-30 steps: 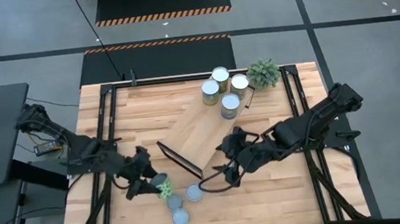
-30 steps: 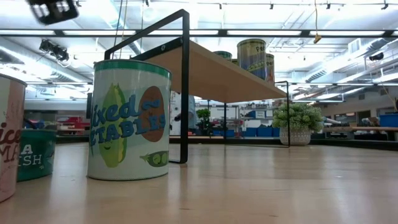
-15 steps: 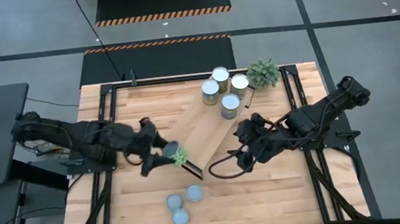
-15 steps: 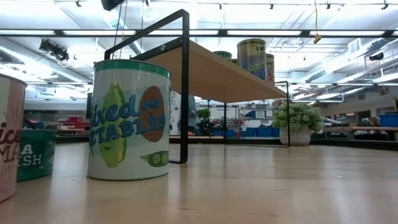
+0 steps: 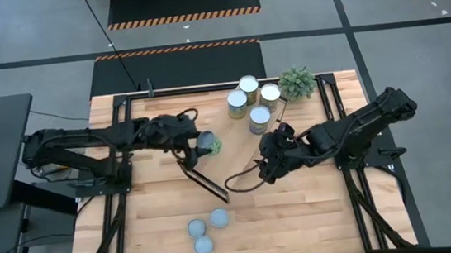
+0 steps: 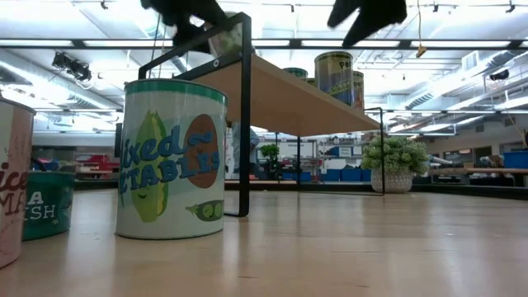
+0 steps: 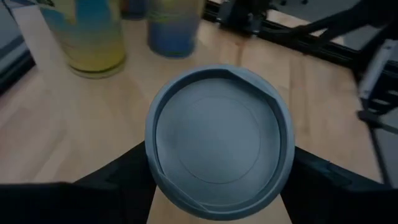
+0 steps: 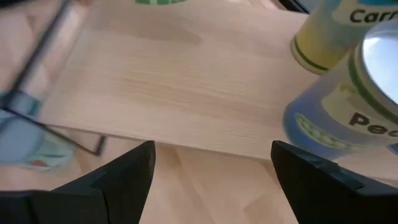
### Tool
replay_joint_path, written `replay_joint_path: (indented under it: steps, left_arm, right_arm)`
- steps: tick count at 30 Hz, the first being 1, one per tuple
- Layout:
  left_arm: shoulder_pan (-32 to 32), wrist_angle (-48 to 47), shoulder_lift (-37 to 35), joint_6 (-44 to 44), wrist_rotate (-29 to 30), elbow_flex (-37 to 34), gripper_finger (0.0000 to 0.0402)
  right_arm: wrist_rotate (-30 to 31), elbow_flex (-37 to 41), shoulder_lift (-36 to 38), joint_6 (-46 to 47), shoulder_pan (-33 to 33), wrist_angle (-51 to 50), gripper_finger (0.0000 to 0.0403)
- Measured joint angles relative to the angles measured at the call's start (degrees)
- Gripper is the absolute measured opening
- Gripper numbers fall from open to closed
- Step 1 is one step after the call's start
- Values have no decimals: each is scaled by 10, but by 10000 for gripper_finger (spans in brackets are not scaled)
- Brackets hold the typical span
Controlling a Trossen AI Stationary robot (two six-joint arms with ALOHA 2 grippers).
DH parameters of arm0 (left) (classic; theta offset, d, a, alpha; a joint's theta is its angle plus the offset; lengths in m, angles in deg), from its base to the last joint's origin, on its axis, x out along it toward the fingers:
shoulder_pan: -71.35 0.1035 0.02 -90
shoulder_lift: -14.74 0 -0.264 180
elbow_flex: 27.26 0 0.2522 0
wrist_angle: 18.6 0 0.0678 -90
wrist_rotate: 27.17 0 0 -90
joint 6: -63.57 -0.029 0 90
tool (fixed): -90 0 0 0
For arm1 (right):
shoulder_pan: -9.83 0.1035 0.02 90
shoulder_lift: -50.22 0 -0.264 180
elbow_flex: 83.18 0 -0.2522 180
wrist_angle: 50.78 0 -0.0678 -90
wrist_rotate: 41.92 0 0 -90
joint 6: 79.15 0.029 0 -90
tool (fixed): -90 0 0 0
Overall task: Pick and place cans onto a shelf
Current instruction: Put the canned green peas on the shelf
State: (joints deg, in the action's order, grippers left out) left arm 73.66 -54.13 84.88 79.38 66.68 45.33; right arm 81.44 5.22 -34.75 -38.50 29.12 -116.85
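Left claw (image 5: 202, 144), now over shelf (image 5: 227, 147), clenched round grey-topped, green-labelled can (image 5: 207, 143).

Shelf (image 5: 232, 147) light matt wood; can (image 7: 219, 144) lid smooth grey metal.

I've carried the can (image 5: 206, 144) in my left end effector (image 5: 204, 145) up from the table's near side, beside the three loose cans (image 5: 205, 232), to over the shelf (image 5: 226, 151). My right end effector (image 5: 271, 155) has backed off toward the far cans (image 5: 251, 103).
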Motion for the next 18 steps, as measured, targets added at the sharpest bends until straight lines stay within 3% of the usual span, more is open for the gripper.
replay_joint_path:
  steps: [18]
  left_arm:
    - [64, 47, 46, -38, -1, 0, 279]
  right_arm:
    - [-54, 15, 0, -112, -116, 54, 300]
